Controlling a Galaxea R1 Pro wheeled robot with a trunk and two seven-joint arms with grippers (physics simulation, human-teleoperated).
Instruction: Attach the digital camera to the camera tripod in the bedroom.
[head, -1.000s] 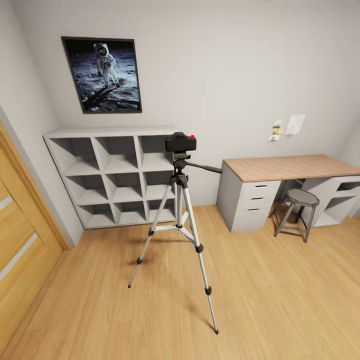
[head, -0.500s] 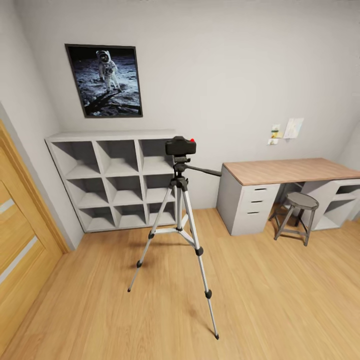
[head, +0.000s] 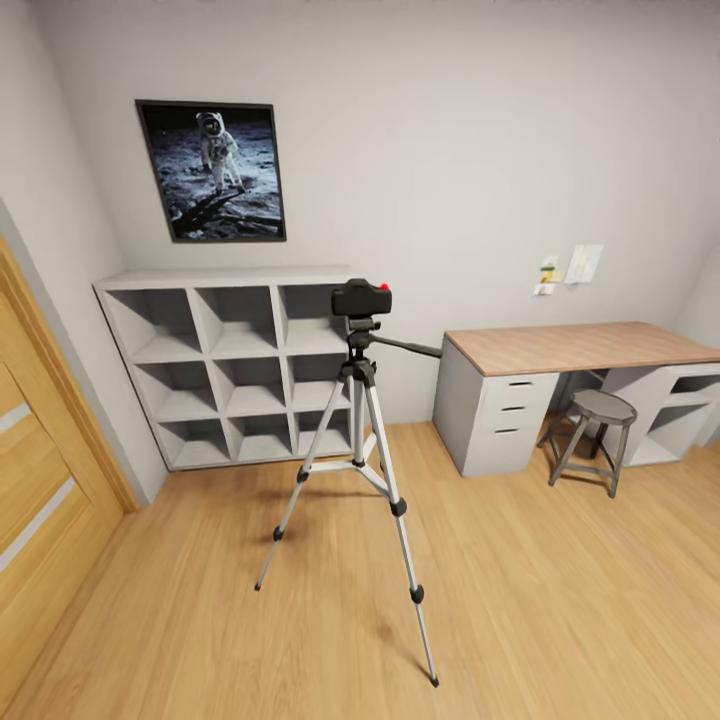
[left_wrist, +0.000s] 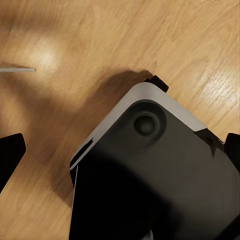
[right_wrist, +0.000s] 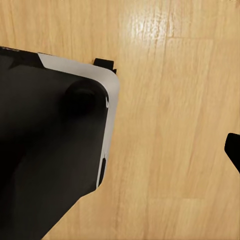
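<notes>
We judge the small black red-buttoned digital camera already seated on the silver-legged camera tripod, so, with both end effectors open and empty, we should keep clear.

Digital camera: small, black, boxy, red button on top; sits upright on the tripod head.
Camera tripod: silver legs spread on the wood floor, black joints, pan handle angled toward the desk side.
</notes>
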